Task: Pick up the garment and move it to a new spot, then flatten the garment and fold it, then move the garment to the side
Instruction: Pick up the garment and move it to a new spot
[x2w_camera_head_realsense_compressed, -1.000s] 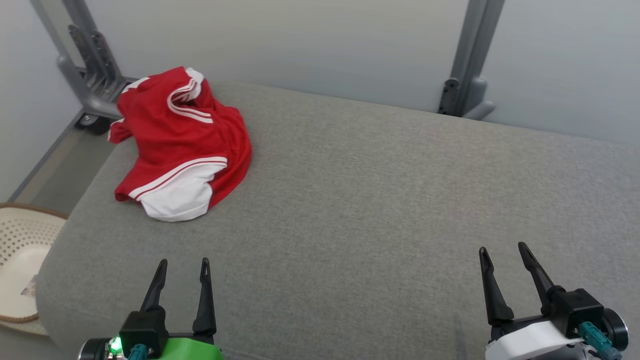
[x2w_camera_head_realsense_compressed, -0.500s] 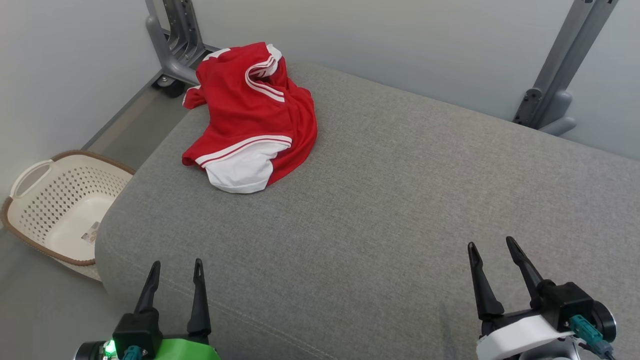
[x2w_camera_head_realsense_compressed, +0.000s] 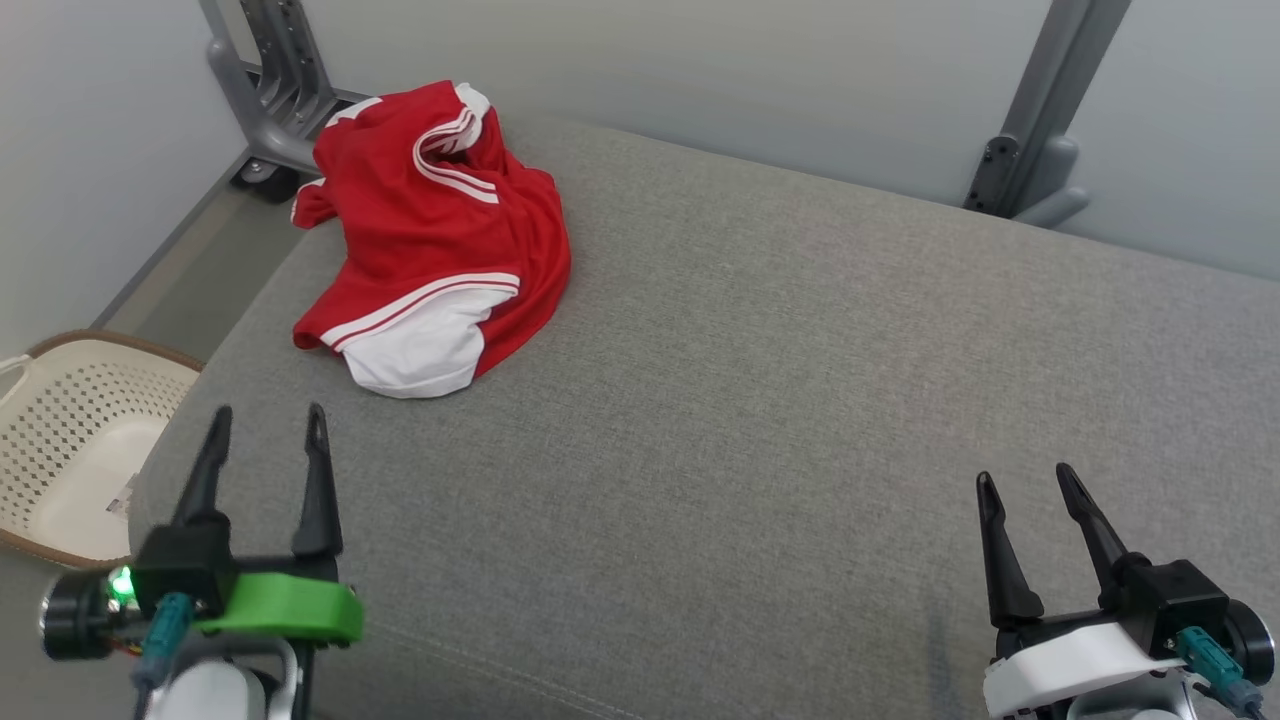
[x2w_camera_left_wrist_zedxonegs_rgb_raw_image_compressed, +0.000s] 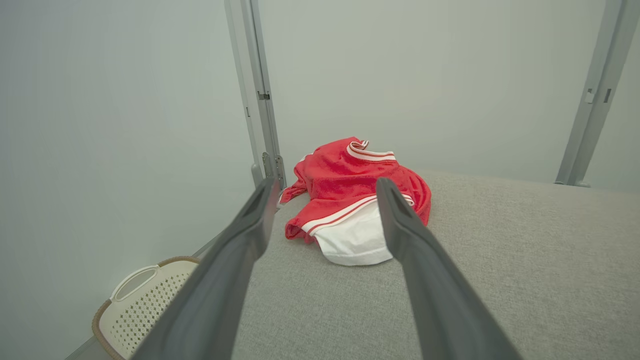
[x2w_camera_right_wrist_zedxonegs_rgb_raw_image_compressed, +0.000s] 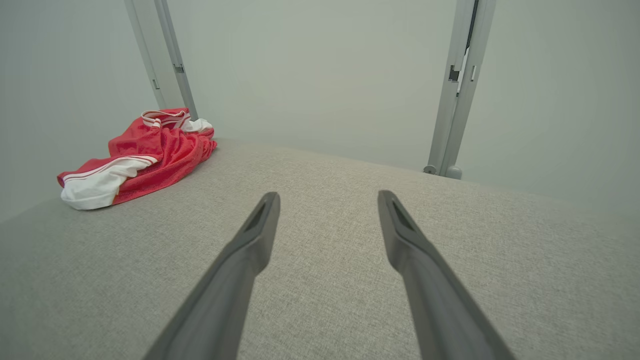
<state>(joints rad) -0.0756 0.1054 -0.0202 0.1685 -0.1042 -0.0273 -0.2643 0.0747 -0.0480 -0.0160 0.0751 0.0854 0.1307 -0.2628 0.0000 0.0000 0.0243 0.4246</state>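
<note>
We judge the pick-up not yet begun: left gripper (x2w_camera_head_realsense_compressed: 268, 412) and right gripper (x2w_camera_head_realsense_compressed: 1025, 475) gape empty; next, the left must reach the crumpled garment (x2w_camera_head_realsense_compressed: 430, 240).

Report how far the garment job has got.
Done: nothing; the garment lies crumpled at the far left corner of the cushion. In hand: the left gripper, open, points at it without touching; the right gripper hangs open over bare cushion. Left: pick up, move, flatten, fold, set aside.
</note>
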